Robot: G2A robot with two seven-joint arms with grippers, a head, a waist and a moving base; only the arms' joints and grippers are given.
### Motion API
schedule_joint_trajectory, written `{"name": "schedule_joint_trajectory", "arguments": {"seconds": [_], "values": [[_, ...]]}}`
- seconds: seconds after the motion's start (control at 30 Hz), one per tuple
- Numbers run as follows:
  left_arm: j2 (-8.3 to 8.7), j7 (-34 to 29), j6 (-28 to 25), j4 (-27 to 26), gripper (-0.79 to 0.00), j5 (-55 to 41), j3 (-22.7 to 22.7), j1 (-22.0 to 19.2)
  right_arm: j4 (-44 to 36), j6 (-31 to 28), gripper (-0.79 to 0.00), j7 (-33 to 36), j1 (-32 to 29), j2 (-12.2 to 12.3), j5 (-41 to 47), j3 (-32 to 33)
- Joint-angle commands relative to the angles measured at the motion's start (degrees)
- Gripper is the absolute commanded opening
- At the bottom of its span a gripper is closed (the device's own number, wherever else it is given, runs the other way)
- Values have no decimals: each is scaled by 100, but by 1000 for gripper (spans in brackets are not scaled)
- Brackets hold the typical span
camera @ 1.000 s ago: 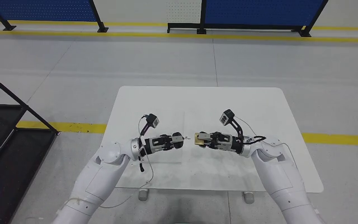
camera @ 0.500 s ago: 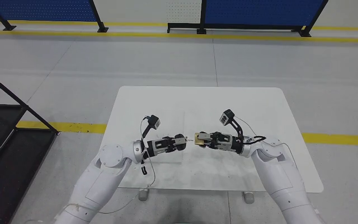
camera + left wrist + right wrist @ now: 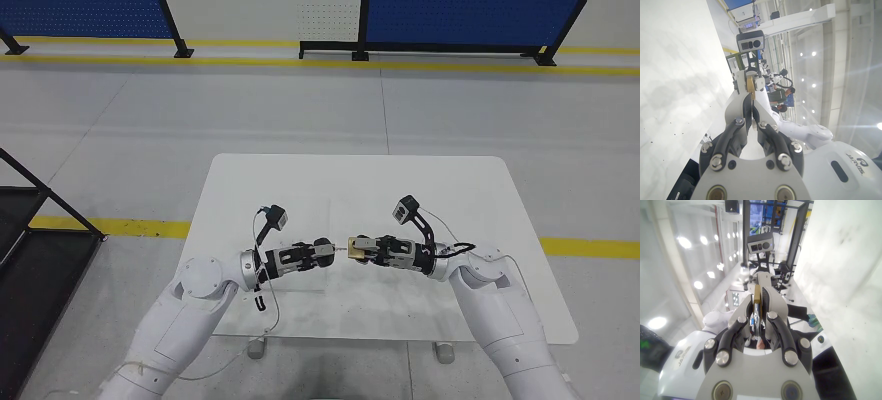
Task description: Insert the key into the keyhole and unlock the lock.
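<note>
From above, my left gripper point(image 3: 327, 249) and my right gripper point(image 3: 361, 248) meet tip to tip over the worktop point(image 3: 450, 190). The right one is clamped on the brass lock point(image 3: 353, 249), and the key point(image 3: 340, 244) lies in the small gap between them. In the left wrist view my left fingers are pressed together on the thin key, aimed at the lock point(image 3: 750, 86); whether it is inside the keyhole I cannot tell. In the right wrist view the lock point(image 3: 757, 293) sits between my closed pads, its shackle toward the wrist. I judge I should hold the lock firm, line the key with the keyhole, push gently, and turn only when it is fully seated.
</note>
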Motion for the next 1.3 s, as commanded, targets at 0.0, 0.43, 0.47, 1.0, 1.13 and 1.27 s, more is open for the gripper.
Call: {"name": "schedule_joint_trajectory", "arguments": {"seconds": [0.0,0.43,0.47,1.0,1.13,1.27], "values": [[-3,30,-1,35,-785,-2,17,-25,0,0,-785,0,0,0,0,0],[-14,28,-48,115,-785,-72,113,-109,0,0,-785,0,0,0,0,0],[-14,32,-42,123,-785,-63,116,-112,0,0,-785,0,0,0,0,0],[-2,16,-87,166,-785,-100,111,-134,0,0,-785,0,0,0,0,0],[35,20,-161,204,-785,-84,-82,-85,0,0,-785,0,0,0,0,0],[87,-116,-192,217,-785,-122,-314,7,0,0,-785,0,0,0,0,0]]}}
